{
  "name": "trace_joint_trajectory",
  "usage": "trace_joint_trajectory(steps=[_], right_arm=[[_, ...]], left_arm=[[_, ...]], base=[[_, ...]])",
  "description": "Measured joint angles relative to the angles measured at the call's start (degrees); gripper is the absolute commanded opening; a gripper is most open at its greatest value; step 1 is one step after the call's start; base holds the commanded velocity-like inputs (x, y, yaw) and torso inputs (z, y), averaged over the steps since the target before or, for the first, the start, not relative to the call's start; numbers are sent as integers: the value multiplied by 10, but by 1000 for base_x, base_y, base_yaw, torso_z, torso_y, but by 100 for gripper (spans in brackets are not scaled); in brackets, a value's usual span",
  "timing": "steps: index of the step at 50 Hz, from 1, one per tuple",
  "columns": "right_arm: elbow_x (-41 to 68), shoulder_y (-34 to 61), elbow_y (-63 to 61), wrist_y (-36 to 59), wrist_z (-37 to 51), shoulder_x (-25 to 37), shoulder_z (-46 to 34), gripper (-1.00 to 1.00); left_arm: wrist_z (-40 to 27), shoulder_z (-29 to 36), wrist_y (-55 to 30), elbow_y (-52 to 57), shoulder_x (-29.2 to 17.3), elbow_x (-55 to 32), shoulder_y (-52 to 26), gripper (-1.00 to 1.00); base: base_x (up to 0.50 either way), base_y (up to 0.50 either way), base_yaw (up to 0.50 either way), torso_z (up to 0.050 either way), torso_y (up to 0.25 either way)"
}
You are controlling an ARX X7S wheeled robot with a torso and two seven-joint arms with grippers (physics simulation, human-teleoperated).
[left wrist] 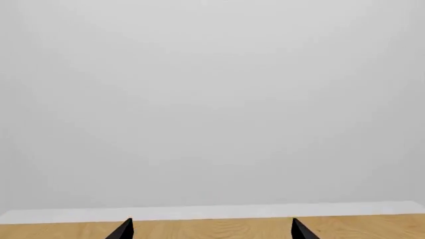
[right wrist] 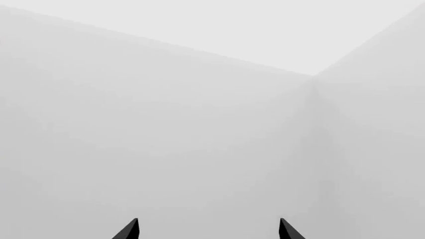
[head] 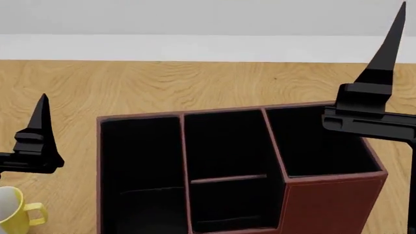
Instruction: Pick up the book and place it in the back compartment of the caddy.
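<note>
The caddy [head: 328, 197] is a dark red-brown box with black lining, low and central in the head view. Its middle column is split by a thin reddish crossbar [head: 227, 179]; the back compartment [head: 226, 146] is the half behind it and holds nothing. The book is out of view. My left gripper [head: 43, 100] points upward to the left of the caddy; in the left wrist view [left wrist: 212, 222] its tips stand wide apart, open and empty. My right gripper [head: 400, 12] points upward above the caddy's right end, and in the right wrist view [right wrist: 208, 222] it is open and empty.
A yellow-and-white mug [head: 13, 212] stands at the head view's bottom left, below my left gripper. The wooden table [head: 195, 83] runs back to a white wall. The right wrist view shows only bare wall.
</note>
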Motion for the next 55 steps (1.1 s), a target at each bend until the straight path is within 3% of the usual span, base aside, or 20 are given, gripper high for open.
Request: trace_joint_trajectory(steps=[18,55], right_arm=[[7,-3,1,-8,5,3,1,100],[25,-4,-2,-14,23,15,-3,100]], left_arm=[[-4,-9,3,0,1,-12,1,100],[-14,-8,-3,4,-4,-26,-2,100]], base=[[0,0,0,0,-12],[-1,0,0,0,-189]])
